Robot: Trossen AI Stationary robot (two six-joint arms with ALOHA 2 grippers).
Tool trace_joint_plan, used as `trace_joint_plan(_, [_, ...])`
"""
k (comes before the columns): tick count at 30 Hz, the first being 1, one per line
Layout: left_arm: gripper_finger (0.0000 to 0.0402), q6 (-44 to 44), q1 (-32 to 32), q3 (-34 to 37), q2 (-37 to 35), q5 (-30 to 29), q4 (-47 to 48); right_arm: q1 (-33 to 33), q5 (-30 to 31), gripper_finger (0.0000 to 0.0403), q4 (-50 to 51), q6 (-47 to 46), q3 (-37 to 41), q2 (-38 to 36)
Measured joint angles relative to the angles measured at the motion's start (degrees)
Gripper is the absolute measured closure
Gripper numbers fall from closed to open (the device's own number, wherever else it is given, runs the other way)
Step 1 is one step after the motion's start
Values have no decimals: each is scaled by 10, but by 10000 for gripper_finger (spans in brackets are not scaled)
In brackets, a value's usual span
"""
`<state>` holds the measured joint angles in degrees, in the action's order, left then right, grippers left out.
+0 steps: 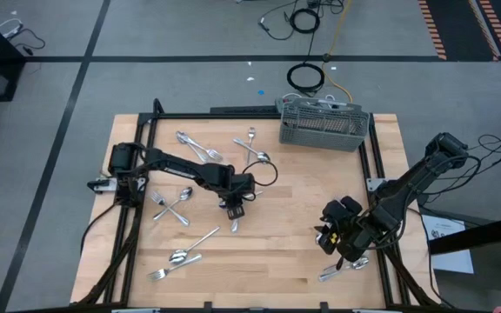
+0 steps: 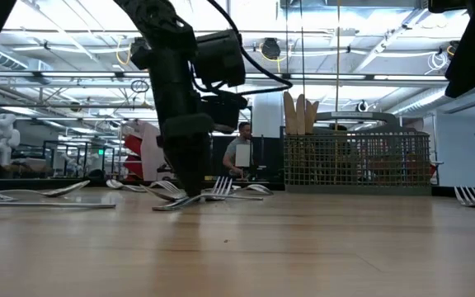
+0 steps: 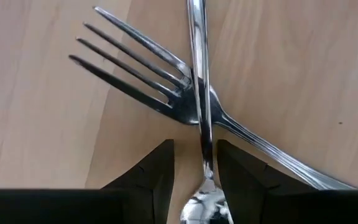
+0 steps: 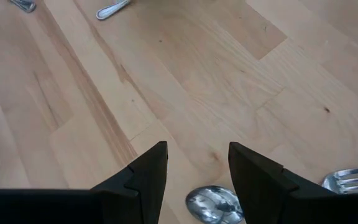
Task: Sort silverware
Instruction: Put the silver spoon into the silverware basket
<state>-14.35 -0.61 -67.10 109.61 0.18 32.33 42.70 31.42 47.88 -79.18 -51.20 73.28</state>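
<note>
Many pieces of silverware (image 1: 179, 205) lie scattered over the wooden worktop (image 1: 294, 252) in the high view, mostly in the left half of the frame, with the grey caddy (image 1: 323, 124) at upper centre. We see the left tool (image 1: 235, 209) low over the middle, and the right tool (image 1: 337, 243) near lower right beside another piece.

Level across the worktop in the low view, the left tool's (image 2: 186, 191) tip meets flat-lying cutlery at centre left; the caddy (image 2: 357, 162) stands to the right.

From the left wrist, a fork (image 3: 160, 81) lies crossed under a spoon (image 3: 199, 106), and our fingers (image 3: 151, 177) stand apart, straddling the spoon's narrow stem without clamping it. We judge these pieces light, rigid and slick, lying flush on wood, so the slim neck is the place to pinch, lifting the top piece first.

From the right wrist, the fingers (image 4: 143, 177) stand apart and empty over a spoon bowl (image 4: 215, 204); fork tines (image 4: 353, 179) show at lower right.
</note>
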Motion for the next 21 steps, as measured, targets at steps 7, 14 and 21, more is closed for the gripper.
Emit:
trace_joint_plan(7, [295, 3, 3, 3, 13, -2, -2, 0, 0, 241, 0, -20, 0, 0])
trace_joint_plan(14, [387, 2, 3, 4, 14, 3, -3, 0, -3, 241, -2, -27, 0, 0])
trace_joint_plan(21, [391, 10, 1, -12, -1, 13, 22, 0, -3, 241, -5, -27, 0, 0])
